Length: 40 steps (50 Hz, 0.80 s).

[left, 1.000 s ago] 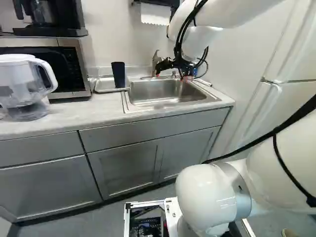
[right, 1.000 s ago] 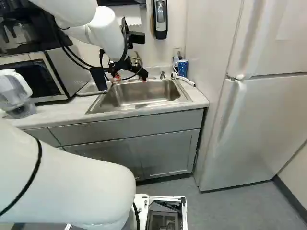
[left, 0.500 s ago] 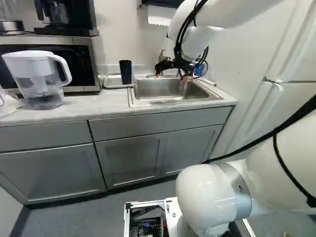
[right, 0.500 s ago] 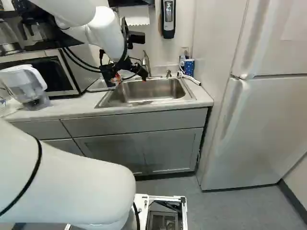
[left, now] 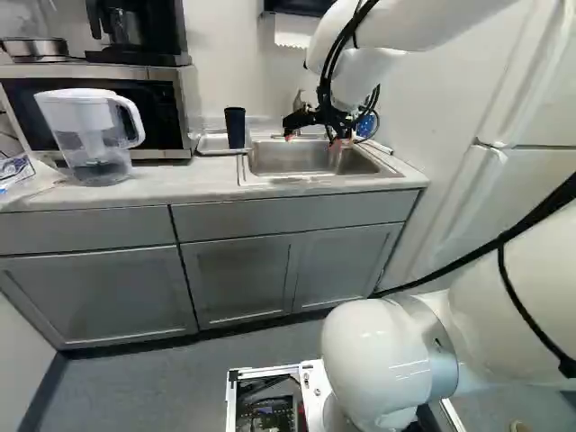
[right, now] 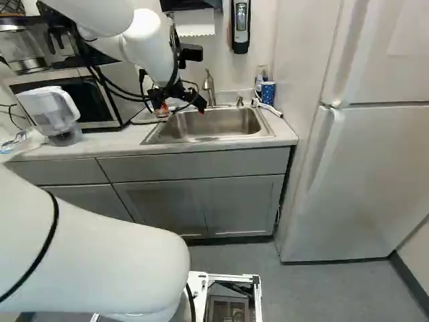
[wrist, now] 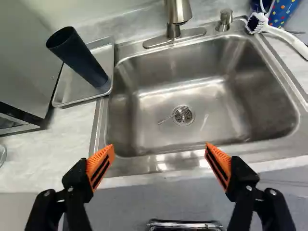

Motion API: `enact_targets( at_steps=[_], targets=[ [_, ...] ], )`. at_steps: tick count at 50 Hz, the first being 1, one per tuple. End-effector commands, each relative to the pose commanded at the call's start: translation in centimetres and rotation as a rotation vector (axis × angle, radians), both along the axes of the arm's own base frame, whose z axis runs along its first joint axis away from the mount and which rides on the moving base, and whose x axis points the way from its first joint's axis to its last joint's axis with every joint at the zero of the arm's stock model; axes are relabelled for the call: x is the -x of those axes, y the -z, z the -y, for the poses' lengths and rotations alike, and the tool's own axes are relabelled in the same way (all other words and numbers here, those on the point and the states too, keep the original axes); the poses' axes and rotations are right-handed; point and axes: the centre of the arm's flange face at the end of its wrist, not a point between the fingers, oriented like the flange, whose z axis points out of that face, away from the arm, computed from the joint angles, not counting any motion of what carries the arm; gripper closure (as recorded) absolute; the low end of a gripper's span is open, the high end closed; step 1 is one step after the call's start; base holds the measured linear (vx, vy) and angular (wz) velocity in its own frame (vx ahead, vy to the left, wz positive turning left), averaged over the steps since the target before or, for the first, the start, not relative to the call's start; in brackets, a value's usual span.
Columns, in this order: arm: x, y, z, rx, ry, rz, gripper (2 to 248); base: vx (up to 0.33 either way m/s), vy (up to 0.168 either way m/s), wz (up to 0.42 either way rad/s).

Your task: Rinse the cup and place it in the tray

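Note:
The gripper (left: 310, 139) hangs over the near side of the sink (left: 310, 159). In the wrist view the gripper (wrist: 160, 148) is open, orange pads wide apart, nothing between them. Ahead of it lies the steel sink (wrist: 166, 91) with its drain. A dark, tall cup (wrist: 79, 57) stands upright on the small metal tray (wrist: 70, 91), beside the sink and beyond one finger. The left base view shows the cup (left: 235, 128) left of the gripper, apart from it. The arm hides the cup in the right base view.
The faucet (wrist: 178, 14) rises behind the sink. A brush (wrist: 274, 31) and a blue patterned cup (right: 268, 92) are at its far corner. A water pitcher (left: 90, 135) stands before the microwave (left: 166, 112). The fridge (right: 362, 174) is at the right.
The base has moved, turning left: counter, sink and pitcher have shifted right in both base views. The arm keeps its pose against its lowest joint. The cup stays on the tray.

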Motion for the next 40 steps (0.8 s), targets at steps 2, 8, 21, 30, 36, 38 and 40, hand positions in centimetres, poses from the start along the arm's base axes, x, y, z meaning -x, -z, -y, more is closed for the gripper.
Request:
enact_targets(
  at_steps=[2, 8, 21, 30, 36, 38, 40],
  targets=[
    [0.00, 0.00, 0.00, 0.000, 0.000, 0.000, 3, -0.105, -0.040, 0.023],
    [0.00, 0.00, 0.00, 0.000, 0.000, 0.000, 3, -0.098, -0.038, 0.015],
    [0.00, 0.00, 0.00, 0.000, 0.000, 0.000, 3, -0.112, -0.042, 0.015],
    [0.00, 0.00, 0.00, 0.000, 0.000, 0.000, 3, -0.119, -0.042, 0.018],
    [0.00, 0.00, 0.00, 0.000, 0.000, 0.000, 3, -0.120, -0.038, 0.020],
    [0.00, 0.00, 0.00, 0.000, 0.000, 0.000, 3, -0.127, -0.038, 0.024],
    [0.00, 0.00, 0.00, 0.000, 0.000, 0.000, 3, -0.111, -0.042, 0.019]
  ],
)
